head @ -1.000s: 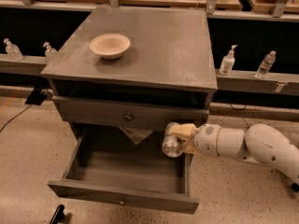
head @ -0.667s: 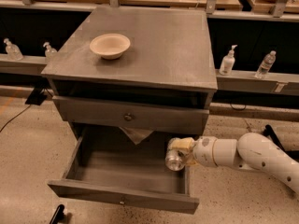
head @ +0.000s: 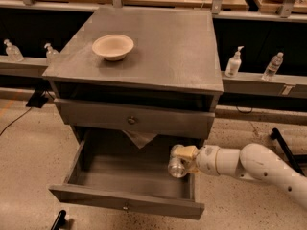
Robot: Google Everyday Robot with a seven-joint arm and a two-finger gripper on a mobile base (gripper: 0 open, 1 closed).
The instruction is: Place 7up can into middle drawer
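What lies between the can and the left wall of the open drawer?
Camera view: only bare drawer floor. The gripper holds the can at the drawer's right side.

We see the gripper (head: 179,160) over the right side of the open drawer (head: 125,203). Its pads (head: 185,152) are tan, matt and rubbery-looking, clamped on the can (head: 175,169), which has a shiny metal end and a glossy silvery wall.
Arm (head: 261,163): smooth white plastic shell, mild gloss.
Drawer: matt grey, painted look, smooth.
Cabinet top (head: 168,42): same matt grey, faint sheen.
Knob (head: 131,120): brassy metal.
Bowl (head: 112,46): cream, matt, paper-pulp look.
Pump bottle (head: 233,63): clear plastic.
Floor (head: 29,150): speckled, hard, low sheen.
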